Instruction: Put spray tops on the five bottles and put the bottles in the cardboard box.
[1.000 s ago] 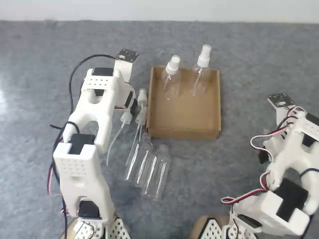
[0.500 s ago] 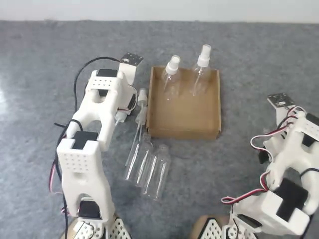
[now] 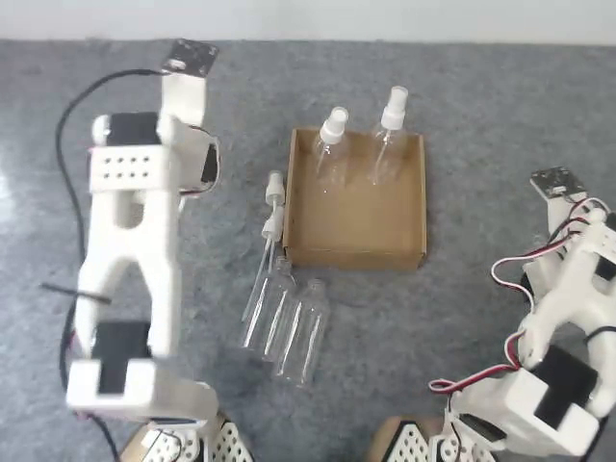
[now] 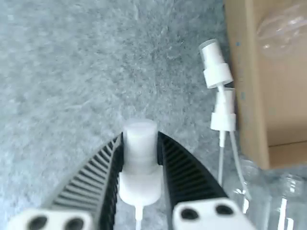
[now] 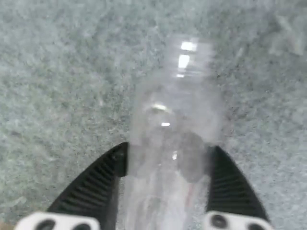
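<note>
My left gripper point(image 4: 139, 136) is shut on a white spray top point(image 4: 140, 153), held above the grey carpet; that arm point(image 3: 135, 241) stands raised at the left. My right gripper point(image 5: 169, 153) is open over a clear bottle point(image 5: 180, 110) with no top, its open neck pointing away from the camera. Two loose spray tops point(image 3: 274, 188) point(image 3: 271, 226) lie beside the cardboard box point(image 3: 356, 252). Two capped bottles point(image 3: 332, 144) point(image 3: 388, 135) lie inside the box. Two uncapped bottles point(image 3: 269, 308) point(image 3: 303, 332) lie side by side in front of the box's left corner.
The right arm point(image 3: 568, 318) sits folded at the lower right, well off the box. Grey carpet point(image 3: 462, 115) covers the table. The box wall point(image 4: 249, 86) runs close to the loose tops point(image 4: 213, 67).
The left arm has risen off the carpet and swung left and back, taking one spray top with it; two tops now lie by the box instead of three. The right arm shifted slightly.
</note>
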### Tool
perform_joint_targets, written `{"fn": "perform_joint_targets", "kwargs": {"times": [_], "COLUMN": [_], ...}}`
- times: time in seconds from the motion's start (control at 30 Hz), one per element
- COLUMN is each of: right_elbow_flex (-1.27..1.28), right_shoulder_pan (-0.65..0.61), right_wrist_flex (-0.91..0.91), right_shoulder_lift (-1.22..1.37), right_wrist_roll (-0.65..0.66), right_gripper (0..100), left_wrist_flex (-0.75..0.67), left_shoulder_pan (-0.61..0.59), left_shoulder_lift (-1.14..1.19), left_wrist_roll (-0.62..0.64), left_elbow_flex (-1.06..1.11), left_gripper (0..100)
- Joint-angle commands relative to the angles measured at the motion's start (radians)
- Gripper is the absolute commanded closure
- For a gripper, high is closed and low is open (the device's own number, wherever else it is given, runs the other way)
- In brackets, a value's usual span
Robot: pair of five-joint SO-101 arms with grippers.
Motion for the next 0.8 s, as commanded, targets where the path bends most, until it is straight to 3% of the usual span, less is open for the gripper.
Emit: {"fn": "perform_joint_targets", "kwargs": {"times": [0.0, 0.23, 0.4, 0.6, 0.77], "right_elbow_flex": [-0.058, -0.097, -0.267, -0.450, -0.483], "right_shoulder_pan": [0.015, -0.013, -0.050, -0.166, -0.179], "right_wrist_flex": [-0.008, -0.008, 0.035, 0.206, 0.219], "right_shoulder_lift": [-0.007, 0.039, 0.107, 0.266, 0.397], "right_wrist_roll": [0.023, 0.017, -0.066, -0.060, -0.060], "right_gripper": [64.5, 65.7, 65.6, 65.8, 65.9], "left_wrist_flex": [-0.009, -0.183, -0.285, -0.350, -0.353], "left_shoulder_pan": [0.005, 0.005, 0.005, 0.003, 0.000], "left_shoulder_lift": [-0.183, -0.379, -0.477, -0.519, -0.519], "left_wrist_roll": [0.026, 0.032, 0.069, 0.069, 0.069], "left_elbow_flex": [0.097, 0.432, 0.596, 0.679, 0.682], "left_gripper": [99, 99, 99, 99, 99]}}
